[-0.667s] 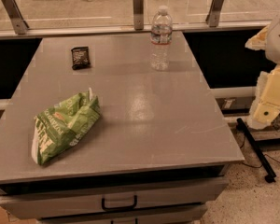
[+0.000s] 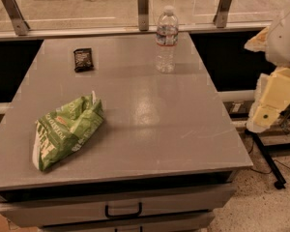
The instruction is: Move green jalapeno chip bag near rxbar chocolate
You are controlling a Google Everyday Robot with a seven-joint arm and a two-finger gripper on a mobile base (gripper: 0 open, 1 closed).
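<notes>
The green jalapeno chip bag (image 2: pixel 67 132) lies crumpled on the front left of the grey table (image 2: pixel 159 120). The rxbar chocolate (image 2: pixel 83 59), a small dark bar, lies flat at the back left, well apart from the bag. My gripper (image 2: pixel 273 98) shows as cream and white parts at the right edge of the view. It hangs beyond the table's right side, far from both objects and holding nothing that I can see.
A clear water bottle (image 2: pixel 166 40) stands upright at the back right of the table. A glass barrier with metal posts (image 2: pixel 143 8) runs behind the table. A drawer with a black handle (image 2: pixel 123 210) is below the front edge. Black stand legs (image 2: pixel 266 158) are on the floor at right.
</notes>
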